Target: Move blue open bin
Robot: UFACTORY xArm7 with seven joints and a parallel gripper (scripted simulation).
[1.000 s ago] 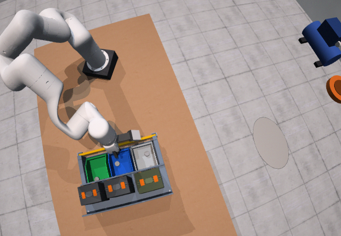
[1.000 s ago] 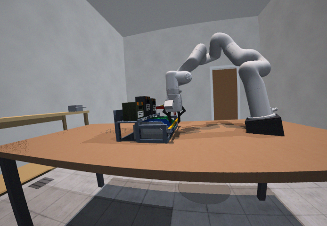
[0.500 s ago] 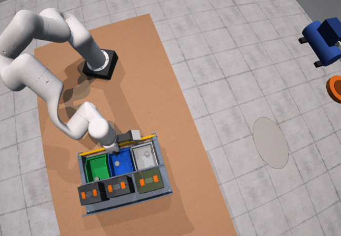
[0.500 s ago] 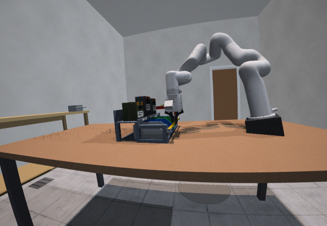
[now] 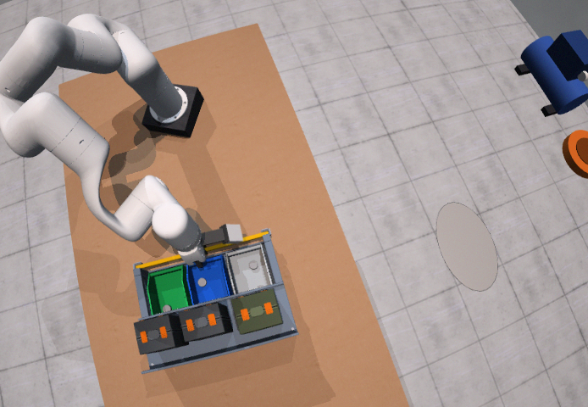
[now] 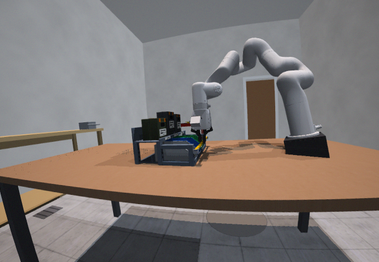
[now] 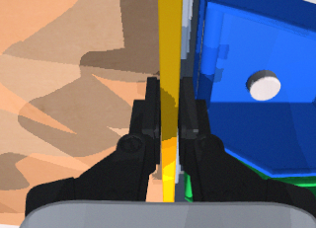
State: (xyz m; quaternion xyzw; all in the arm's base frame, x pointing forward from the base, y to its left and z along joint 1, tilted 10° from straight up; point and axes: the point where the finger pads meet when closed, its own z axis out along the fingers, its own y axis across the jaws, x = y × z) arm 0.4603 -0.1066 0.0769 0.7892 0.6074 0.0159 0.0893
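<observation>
task stage: early; judged to be at the grasp, with nothing lifted yet.
blue bin (image 5: pixel 211 287): seated in the shelf (image 5: pixel 269 236), in the middle slot of the lower row, between the green bin (image 5: pixel 163 287) and the pale grey bin (image 5: pixel 249 275).
blue bin's part: one grey disc (image 7: pixel 264 85) is seen lying inside on the bin's floor.
other bins: both are seen level in their slots; the dark cases (image 5: pixel 206 322) on the tier behind appear undisturbed.
done: the arm is brought to the shelf's front edge and the hand is closed there.
left: the yellow rail is to be moved away, then the bin is to be gripped by its own wall, drawn out, set flat on the counter (image 5: pixel 266 143) and released.
hand (image 7: pixel 170 117): nearly closed, pointing down at the front of the blue bin's slot.
what is held: the yellow rail (image 7: pixel 169 31) along the shelf's front is pinched between the fingers; this is plain in the wrist view.
bin contact: the blue wall lies just to the right of the right finger; whether it is touched cannot be told, but it is not between the fingers.
judgement: the grip seems to be on the right thing to clear the bin's way out, so a lift is likely to take the rail off rather than move the shelf; keeping the grip and moving the rail away is probably needed.
</observation>
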